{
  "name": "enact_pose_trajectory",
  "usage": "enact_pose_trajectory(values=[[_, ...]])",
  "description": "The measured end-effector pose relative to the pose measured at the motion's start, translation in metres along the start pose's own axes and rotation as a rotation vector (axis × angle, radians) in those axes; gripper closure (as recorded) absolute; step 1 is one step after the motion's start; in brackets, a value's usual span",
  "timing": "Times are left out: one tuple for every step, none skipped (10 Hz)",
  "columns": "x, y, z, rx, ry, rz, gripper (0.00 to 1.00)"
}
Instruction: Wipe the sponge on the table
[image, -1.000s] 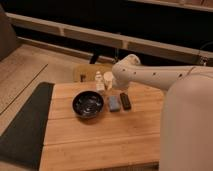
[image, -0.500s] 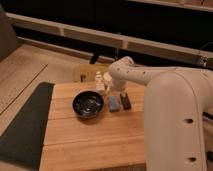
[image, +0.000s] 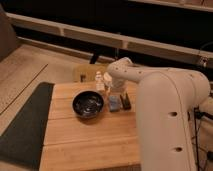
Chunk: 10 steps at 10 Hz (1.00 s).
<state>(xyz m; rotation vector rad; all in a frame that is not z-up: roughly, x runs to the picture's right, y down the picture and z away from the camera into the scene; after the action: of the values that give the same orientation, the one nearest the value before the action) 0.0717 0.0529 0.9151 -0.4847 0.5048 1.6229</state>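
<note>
The sponge (image: 115, 103), a small flat blue-grey block, lies on the light wooden table (image: 85, 141) just right of the dark bowl. My big white arm fills the right side of the camera view and bends down at the table's far edge. The gripper (image: 116, 93) hangs at the arm's end, directly over the sponge's far side, close to it or touching it. The arm covers the right part of the table.
A dark bowl (image: 88, 105) stands at the table's middle. A black bar (image: 126, 102) lies right beside the sponge. A small white bottle (image: 99, 81) stands at the far edge. A dark mat (image: 24, 125) lies on the floor at left, a yellowish seat (image: 83, 73) behind the table.
The arm has swung left and nearer the camera, hiding more of the table's right side. Its end has come down over the sponge. Bowl, bar and bottle stay put.
</note>
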Motion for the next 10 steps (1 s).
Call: enact_pose_trajectory(values=[[0.004, 0.002, 0.001, -0.003, 0.019, -0.007, 0.35], [0.004, 0.001, 0.001, -0.002, 0.02, -0.007, 0.35], [0.004, 0.001, 0.001, -0.002, 0.02, -0.007, 0.35], [0.004, 0.001, 0.001, -0.002, 0.02, -0.007, 0.35], [0.004, 0.002, 0.001, -0.001, 0.019, -0.008, 0.35], [0.003, 0.0, 0.002, 0.004, 0.018, -0.01, 0.35], [0.003, -0.001, 0.008, 0.019, 0.023, -0.01, 0.35], [0.003, 0.002, 0.011, 0.022, 0.026, -0.012, 0.35], [0.003, 0.004, 0.013, 0.024, 0.03, -0.012, 0.35], [0.003, 0.004, 0.016, 0.03, 0.034, -0.012, 0.35]])
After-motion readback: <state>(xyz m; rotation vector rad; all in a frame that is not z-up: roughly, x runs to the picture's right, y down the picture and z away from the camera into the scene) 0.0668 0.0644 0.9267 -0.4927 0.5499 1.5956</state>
